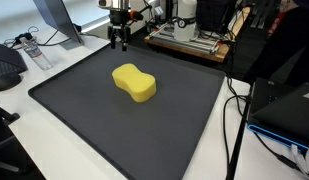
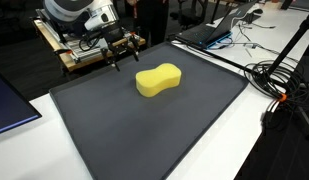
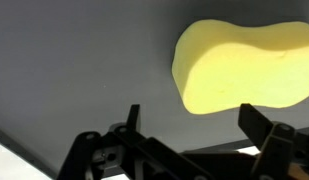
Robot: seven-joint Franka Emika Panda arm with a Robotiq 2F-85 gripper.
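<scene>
A yellow peanut-shaped sponge [image 1: 134, 83] [image 2: 158, 79] lies flat near the middle of a dark grey mat [image 1: 84, 110] [image 2: 144, 130]. My gripper [image 1: 118, 43] [image 2: 121, 57] hangs above the mat's far edge, a short way from the sponge, its jaws open and empty. In the wrist view the sponge [image 3: 249, 65] fills the upper right, and the two black fingers [image 3: 133, 118] stand wide apart with only mat between them; the gripper [image 3: 189, 125] touches nothing.
A wooden-framed machine [image 1: 194, 35] [image 2: 79, 45] stands just behind the mat. Cables [image 1: 244, 110] [image 2: 279, 85] run along one side of the mat. A water bottle [image 1: 32, 50] and a monitor stand [image 1: 59, 25] sit beside another edge, a laptop off to the opposite side.
</scene>
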